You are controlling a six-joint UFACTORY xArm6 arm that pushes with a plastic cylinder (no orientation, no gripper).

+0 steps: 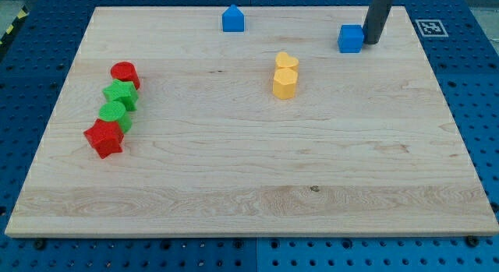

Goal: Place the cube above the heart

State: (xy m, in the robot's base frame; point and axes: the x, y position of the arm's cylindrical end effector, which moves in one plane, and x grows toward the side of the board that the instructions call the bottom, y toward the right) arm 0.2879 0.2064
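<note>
One blue cube (351, 38) is sitting near the board's (234, 202) top edge, my tip (370, 42) touching its right; open wood is separating it from the yellow heart (286, 61). No fingers here.

— From where is the scene looked at?
— A single camera view is supplied. The bench (234, 171) is seen from above and from its long near side, at a steep downward slant. Its far edge is drawn shorter than its near edge.
— How near is the camera set?
— Far enough back that the whole bench is taken in, and a strip of blue perforated base (468, 108) is seen around it.
— Where is my tip (373, 43) placed in the frame?
— Near the view's top right, just right of the blue cube (351, 38). The rod is cut off by the view's top edge. From my tip, most of the bench is spread toward the view's left and bottom.
</note>
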